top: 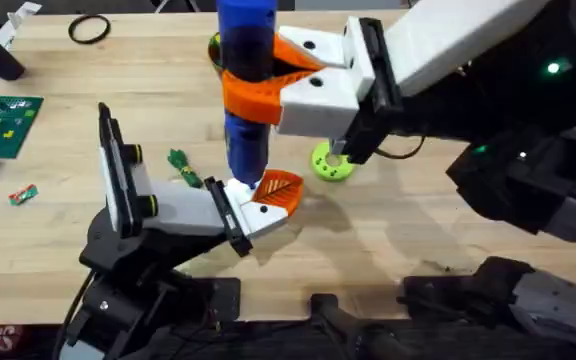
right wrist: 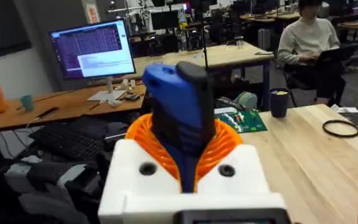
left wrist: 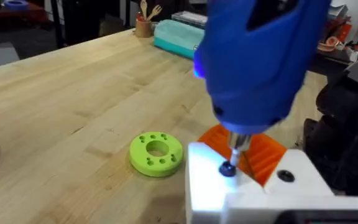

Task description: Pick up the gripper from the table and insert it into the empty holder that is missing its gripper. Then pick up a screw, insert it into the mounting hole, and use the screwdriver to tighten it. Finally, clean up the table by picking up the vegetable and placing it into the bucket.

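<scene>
Clamping the thick blue screwdriver [top: 246, 75], the right gripper [top: 268, 85] stands it upright on the white holder [top: 253, 212].

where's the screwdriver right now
In the overhead view the screwdriver stands upright near the table's middle, clamped in the right gripper, its tip on the white holder beside the green ring.

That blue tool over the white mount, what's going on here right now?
The right gripper holds the blue screwdriver upright, its bit on a screw in the white holder. The orange gripper already sits in that holder. A green vegetable lies on the table, not yet cleared.
</scene>
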`<state>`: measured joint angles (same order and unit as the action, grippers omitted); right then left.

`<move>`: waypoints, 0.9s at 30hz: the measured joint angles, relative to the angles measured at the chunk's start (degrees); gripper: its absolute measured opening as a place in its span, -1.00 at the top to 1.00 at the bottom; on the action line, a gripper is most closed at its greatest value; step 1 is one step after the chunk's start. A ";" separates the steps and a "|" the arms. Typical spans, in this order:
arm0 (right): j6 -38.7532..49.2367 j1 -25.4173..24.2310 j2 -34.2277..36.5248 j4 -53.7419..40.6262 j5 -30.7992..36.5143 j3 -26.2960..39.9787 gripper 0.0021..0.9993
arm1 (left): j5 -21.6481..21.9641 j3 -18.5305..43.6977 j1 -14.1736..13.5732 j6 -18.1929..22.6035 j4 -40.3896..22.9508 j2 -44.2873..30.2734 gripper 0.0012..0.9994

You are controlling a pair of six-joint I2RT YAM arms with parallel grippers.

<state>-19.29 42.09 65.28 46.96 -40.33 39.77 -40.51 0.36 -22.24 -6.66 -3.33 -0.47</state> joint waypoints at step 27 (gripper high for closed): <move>1.35 -0.33 -0.02 -1.31 -0.47 0.00 0.88 | 0.00 0.00 0.00 -0.02 0.00 0.00 0.99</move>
<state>-17.93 41.76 65.25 45.65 -40.80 39.77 -40.51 0.36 -22.24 -6.68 -3.33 -0.47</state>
